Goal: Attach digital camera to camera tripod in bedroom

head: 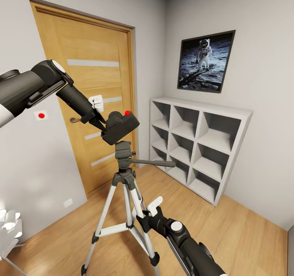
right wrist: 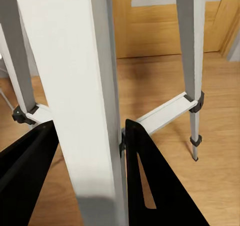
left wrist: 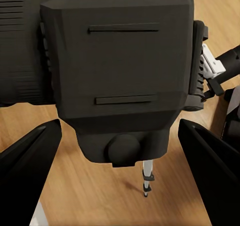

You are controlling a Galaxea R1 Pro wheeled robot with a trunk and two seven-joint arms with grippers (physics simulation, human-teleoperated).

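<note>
Risk — left gripper (head: 101, 125), clamped on the chunky matte-black digital camera (head: 120, 127), misses the silver-legged camera tripod (head: 124, 178); right gripper (head: 143, 214) grips a leg — a tug topples it.

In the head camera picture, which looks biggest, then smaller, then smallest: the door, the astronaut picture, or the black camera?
1. Door
2. Astronaut picture
3. Digital camera, held by the left gripper. It hangs nearer the lens, so it looks larger than it would by the wall.
</note>
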